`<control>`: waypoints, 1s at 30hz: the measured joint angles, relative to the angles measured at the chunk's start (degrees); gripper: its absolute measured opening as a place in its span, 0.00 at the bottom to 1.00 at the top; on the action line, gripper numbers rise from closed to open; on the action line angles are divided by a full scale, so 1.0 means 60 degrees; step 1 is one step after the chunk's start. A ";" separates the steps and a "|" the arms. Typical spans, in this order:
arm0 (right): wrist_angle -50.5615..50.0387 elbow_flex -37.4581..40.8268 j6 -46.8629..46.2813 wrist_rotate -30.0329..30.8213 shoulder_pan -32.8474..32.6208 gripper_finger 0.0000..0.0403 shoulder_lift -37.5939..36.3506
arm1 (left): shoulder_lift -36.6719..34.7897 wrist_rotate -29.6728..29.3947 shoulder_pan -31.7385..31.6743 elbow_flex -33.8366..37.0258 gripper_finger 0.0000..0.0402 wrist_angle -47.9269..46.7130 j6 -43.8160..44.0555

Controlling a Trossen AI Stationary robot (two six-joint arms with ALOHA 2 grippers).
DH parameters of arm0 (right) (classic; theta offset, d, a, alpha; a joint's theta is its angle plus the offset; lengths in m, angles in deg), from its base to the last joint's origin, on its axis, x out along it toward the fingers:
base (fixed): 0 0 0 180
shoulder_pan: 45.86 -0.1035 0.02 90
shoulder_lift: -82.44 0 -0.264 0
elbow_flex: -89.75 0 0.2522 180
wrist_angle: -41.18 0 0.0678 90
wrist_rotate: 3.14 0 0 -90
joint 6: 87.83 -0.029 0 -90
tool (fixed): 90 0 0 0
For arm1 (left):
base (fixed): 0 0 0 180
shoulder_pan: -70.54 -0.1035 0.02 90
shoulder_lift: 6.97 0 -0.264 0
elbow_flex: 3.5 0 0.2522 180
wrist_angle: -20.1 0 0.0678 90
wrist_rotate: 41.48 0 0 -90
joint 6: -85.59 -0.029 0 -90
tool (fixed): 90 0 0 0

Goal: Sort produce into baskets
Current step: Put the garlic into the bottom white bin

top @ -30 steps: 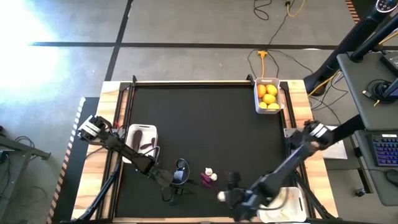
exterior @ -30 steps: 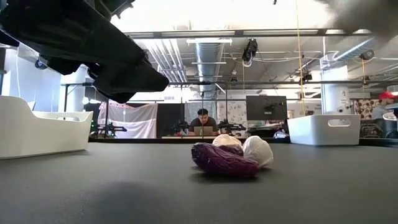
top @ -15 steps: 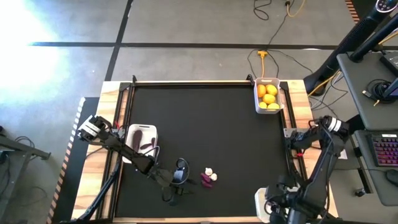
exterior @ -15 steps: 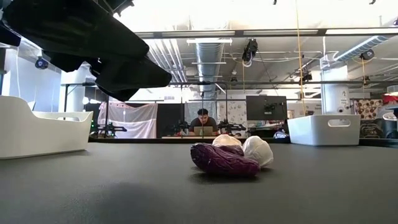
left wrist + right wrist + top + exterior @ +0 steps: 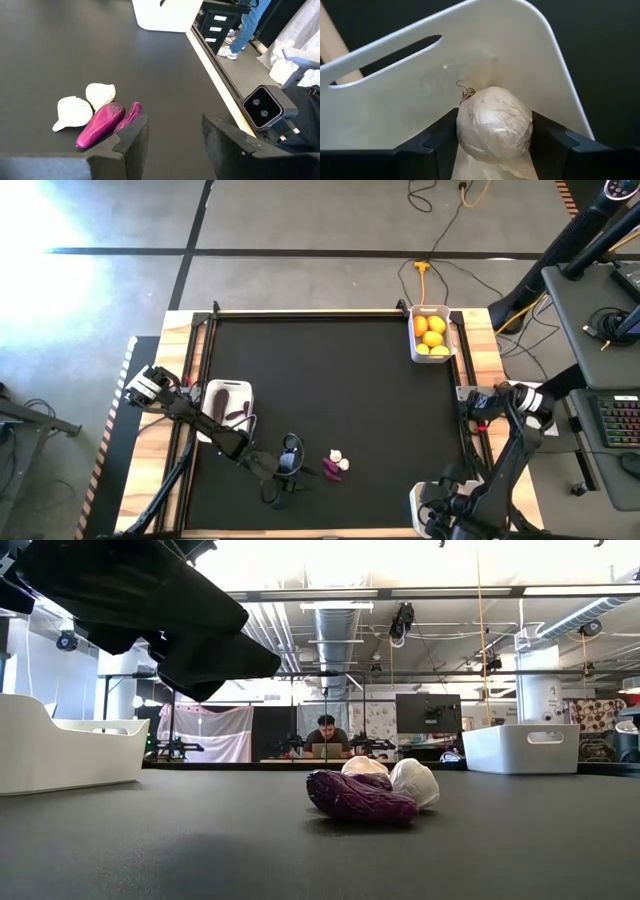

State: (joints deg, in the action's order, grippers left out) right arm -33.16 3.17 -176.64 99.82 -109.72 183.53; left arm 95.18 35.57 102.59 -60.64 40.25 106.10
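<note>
Two whitish garlic bulbs (image 5: 86, 104) and two purple vegetables (image 5: 107, 122) lie together on the black mat near the front edge (image 5: 336, 463). My left gripper (image 5: 172, 142) stands open just left of them (image 5: 288, 462), touching nothing. My right gripper (image 5: 495, 142) is shut on another garlic bulb (image 5: 492, 122) over the near right basket (image 5: 470, 65), which my arm mostly hides in the high view (image 5: 420, 502). The far right basket (image 5: 432, 333) holds yellow citrus fruits. The left basket (image 5: 228, 402) holds purple vegetables. My right gripper pinches the garlic bulb by its two opposite sides (image 5: 465, 127) between the two fingers. The fingers come from above, pointing steeply down. The bulb is lifted clear, above the white basket's floor.
The mat's middle and far part (image 5: 320, 370) are bare. Wooden rails run along the table's edges (image 5: 480, 340). Beyond the right edge stands a desk with a keyboard (image 5: 620, 420). A person sits far behind the table in the low view (image 5: 325, 732).
My right gripper has carried the garlic bulb from the front middle of the mat toward the table's right edge, to a place over the near right basket. It has tipped to point steeply down and rolled about its axis.
</note>
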 joint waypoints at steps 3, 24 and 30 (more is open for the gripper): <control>-0.0001 -0.0001 -0.0163 -0.0183 0.0000 0.54 0.0039 | 0.0000 0.0000 0.0000 0.0000 0.41 0.0004 0.0000; -0.1156 -0.2276 0.4188 0.3545 0.1340 0.75 -0.1507 | -0.0004 -0.0002 0.0000 -0.0015 0.41 0.0262 -0.0084; 0.0721 -0.1465 0.6415 0.3596 0.2504 0.73 -0.0968 | -0.0011 -0.0025 -0.0117 -0.0015 0.41 0.0270 -0.0189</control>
State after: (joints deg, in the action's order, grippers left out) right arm -28.83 -5.62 -138.15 121.39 -94.69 177.73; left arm 95.12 35.42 101.89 -60.72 41.87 104.97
